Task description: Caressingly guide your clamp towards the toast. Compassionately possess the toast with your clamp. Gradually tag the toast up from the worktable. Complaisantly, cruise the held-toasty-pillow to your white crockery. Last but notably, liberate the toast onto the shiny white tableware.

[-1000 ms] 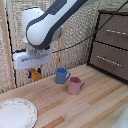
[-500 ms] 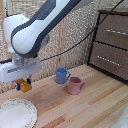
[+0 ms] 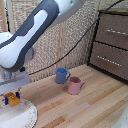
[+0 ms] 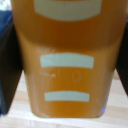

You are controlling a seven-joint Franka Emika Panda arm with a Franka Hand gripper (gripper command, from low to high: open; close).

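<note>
The toast [image 3: 12, 99] — a small, flat, orange-yellow slab — is held between the dark blue fingers of the clamp [image 3: 12, 98], which are closed against its sides, well above the rim of the white crockery [image 3: 22, 116] on the worktable [image 3: 85, 107]. In the wrist view the toast [image 4: 67, 55] fills the frame — a glossy amber face marked with pale rectangular bars.

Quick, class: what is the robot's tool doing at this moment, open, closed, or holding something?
Tool: closed on the toast, held well above the edge of the white plate.
</note>
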